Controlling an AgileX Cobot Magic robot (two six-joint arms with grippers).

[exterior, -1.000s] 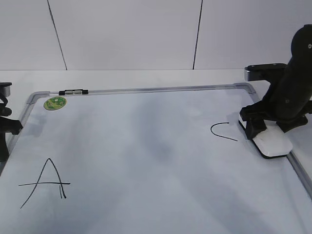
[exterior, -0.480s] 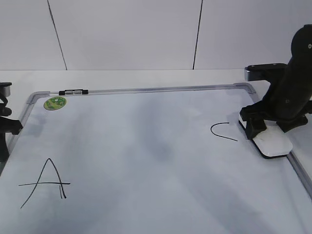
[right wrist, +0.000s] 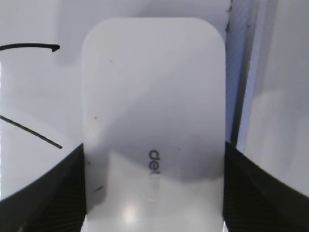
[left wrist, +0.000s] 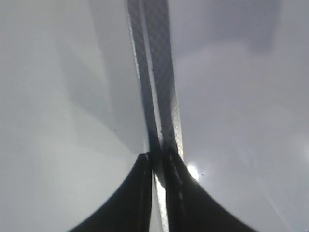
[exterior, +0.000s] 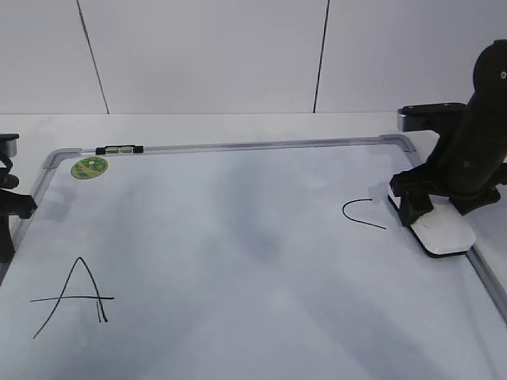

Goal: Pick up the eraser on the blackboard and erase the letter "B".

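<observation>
The white eraser (exterior: 445,235) lies flat on the blackboard (exterior: 238,237) near its right frame, next to the black "C" (exterior: 360,212). My right gripper (exterior: 436,215) straddles it. In the right wrist view its two black fingers (right wrist: 154,193) press against the eraser's (right wrist: 154,96) long sides, beside strokes of the "C" (right wrist: 29,47). No letter "B" shows; the board's middle is only faintly smudged. My left gripper (exterior: 9,207) is shut and empty over the board's left frame (left wrist: 159,72), fingertips (left wrist: 157,162) together.
A black "A" (exterior: 75,297) is drawn at the board's front left. A green round sticker (exterior: 89,167) and a small black-and-clear marker (exterior: 119,149) sit at the back left frame. A white wall stands behind the table.
</observation>
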